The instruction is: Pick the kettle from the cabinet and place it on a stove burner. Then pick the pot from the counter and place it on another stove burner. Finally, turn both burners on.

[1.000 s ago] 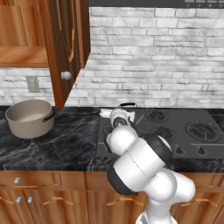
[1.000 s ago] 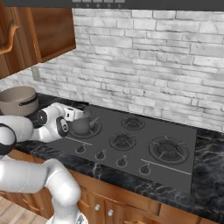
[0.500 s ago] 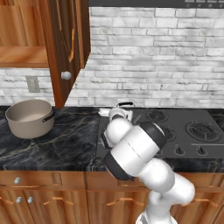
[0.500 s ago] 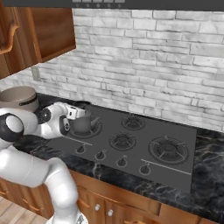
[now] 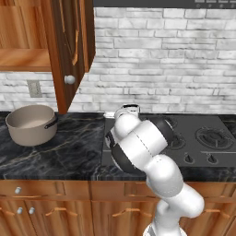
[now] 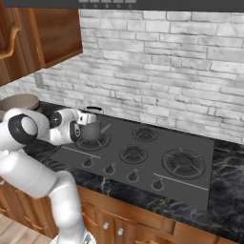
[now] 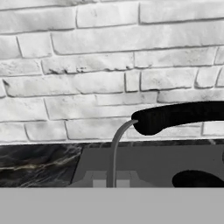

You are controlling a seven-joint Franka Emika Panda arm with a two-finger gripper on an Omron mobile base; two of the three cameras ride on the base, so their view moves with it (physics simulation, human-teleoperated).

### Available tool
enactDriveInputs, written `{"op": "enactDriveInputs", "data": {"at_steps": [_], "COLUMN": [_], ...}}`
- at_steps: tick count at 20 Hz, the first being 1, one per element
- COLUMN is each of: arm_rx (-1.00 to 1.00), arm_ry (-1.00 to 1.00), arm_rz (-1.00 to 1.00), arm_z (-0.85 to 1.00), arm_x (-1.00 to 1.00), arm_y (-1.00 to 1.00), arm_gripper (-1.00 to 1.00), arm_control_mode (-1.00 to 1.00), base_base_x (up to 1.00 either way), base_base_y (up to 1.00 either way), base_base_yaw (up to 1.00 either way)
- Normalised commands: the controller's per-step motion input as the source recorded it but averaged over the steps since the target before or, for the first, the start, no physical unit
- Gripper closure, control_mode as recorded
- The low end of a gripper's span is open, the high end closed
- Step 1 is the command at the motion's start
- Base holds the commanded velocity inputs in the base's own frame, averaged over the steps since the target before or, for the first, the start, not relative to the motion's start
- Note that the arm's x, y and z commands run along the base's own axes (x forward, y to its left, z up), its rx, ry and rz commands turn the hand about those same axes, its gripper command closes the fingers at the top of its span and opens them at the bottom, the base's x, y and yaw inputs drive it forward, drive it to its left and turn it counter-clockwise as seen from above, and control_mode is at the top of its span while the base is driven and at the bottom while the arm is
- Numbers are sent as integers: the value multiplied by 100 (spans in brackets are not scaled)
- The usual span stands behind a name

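The kettle (image 6: 92,134) is held just above the left burner (image 6: 95,141) of the cooktop (image 6: 190,183), upright with its spout toward the middle of the stove, so the first placement is not done yet. The gripper (image 6: 86,117) holds the kettle by the side of its handle, near the brick wall; in the hand view the kettle's dark arched handle (image 7: 175,117) crosses close in front of the camera. The jaws seem clenched. Judging by the hand's place beside the handle, it still grips the kettle and is moving it into place.

The pot (image 5: 30,123) stands on the black marble table (image 5: 64,152), well left of the stove, under the open cabinet (image 5: 27,41) door. That is likely the next target, meant for another free burner (image 6: 183,162). The knobs (image 6: 133,177) along the front edge wait for the last step
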Motion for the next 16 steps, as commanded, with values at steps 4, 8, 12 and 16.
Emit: {"op": "enactDriveInputs", "data": {"at_steps": [4,8,12,16], "arm_rx": [0,0,0,0], "arm_ry": [2,0,0,0], "arm_rz": [4,5,2,0], "arm_z": [-23,-33,-39,-26], "arm_x": [18,2,-14,-6], "arm_y": [3,10,22,16], "arm_gripper": [100,100,100,-100], "arm_control_mode": [-100,-100,-100,-100], "base_base_x": [0,0,0,0], "base_base_y": [0,0,0,0], "base_base_yaw": [0,0,0,0]}}
